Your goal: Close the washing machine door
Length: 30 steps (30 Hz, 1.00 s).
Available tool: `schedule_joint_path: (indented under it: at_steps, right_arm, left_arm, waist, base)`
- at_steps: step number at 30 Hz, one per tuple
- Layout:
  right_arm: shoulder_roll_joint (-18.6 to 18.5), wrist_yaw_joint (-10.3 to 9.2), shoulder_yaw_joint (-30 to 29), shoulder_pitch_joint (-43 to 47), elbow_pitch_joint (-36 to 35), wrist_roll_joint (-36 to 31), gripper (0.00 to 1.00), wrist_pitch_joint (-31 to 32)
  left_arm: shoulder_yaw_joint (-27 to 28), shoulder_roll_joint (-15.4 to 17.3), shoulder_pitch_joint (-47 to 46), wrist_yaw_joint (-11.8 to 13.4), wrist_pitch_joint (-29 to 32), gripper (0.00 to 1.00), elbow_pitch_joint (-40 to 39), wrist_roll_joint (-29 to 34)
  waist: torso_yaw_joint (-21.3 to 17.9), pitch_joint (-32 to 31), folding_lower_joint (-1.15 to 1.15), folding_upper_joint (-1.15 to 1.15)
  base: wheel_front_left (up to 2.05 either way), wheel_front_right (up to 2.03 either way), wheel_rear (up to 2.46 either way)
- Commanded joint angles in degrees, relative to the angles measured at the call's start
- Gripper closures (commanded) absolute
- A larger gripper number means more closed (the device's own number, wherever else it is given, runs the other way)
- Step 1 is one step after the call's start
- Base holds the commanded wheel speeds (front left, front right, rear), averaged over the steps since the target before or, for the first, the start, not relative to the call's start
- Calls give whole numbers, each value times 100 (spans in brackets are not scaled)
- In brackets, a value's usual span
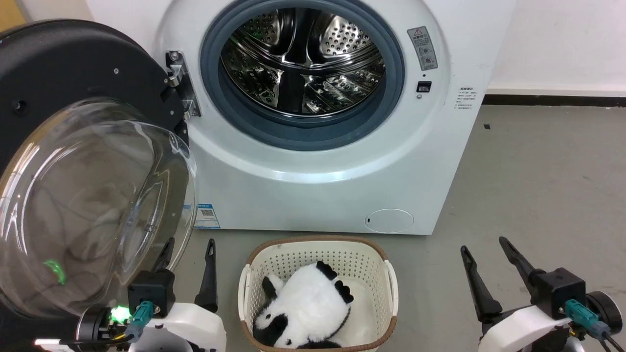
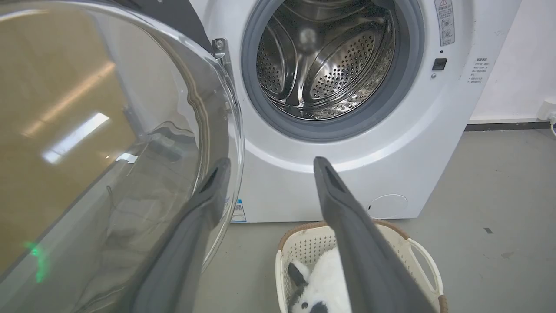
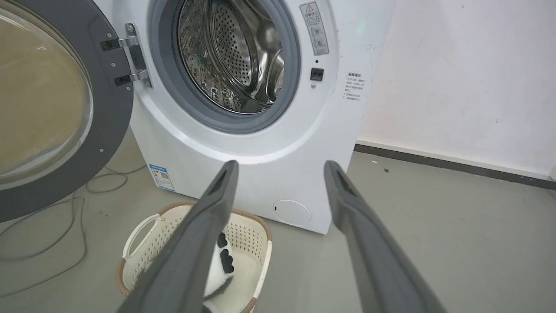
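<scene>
Black-framed washing machine door (image 1: 73, 161) hangs wide open beside white washing machine (image 1: 318, 195)

laundry rm: washing machine (image 1: 313, 161), laundry basket (image 1: 318, 254), concrete floor (image 1: 538, 195).

Left gripper (image 1: 190, 243), right gripper (image 1: 483, 244) (both agape)

Cream basket (image 1: 313, 255) holds panda plush (image 1: 308, 303); grey floor (image 1: 538, 186).
</scene>
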State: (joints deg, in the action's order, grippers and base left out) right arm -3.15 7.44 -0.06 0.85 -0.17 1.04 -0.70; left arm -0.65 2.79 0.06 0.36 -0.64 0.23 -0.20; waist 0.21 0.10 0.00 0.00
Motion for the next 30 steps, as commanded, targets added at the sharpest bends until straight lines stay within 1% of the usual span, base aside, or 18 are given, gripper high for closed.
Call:
schedule_joint_path:
  at_steps: [1, 13, 30]
  right_arm:
    - [2, 0, -7, 27, -18, 31, 0, -59]
    - [5, 1, 10, 67, -73, 29, 0, -202]
    - [8, 1, 56, 142, -130, 106, 0, -405]
  left_arm:
    - [-4, 1, 31, 14, -59, 0, -24, -56]
    - [-31, 2, 92, 8, -202, 0, -69, -104]
    - [-49, 3, 191, 0, -405, 0, -175, -164]
  waist:
    - [11, 1, 0, 0]
    - [200, -11, 0, 0]
    - [717, -56, 0, 0]
  base:
    - [0, 0, 0]
    - [0, 0, 0]
    - [0, 0, 0]
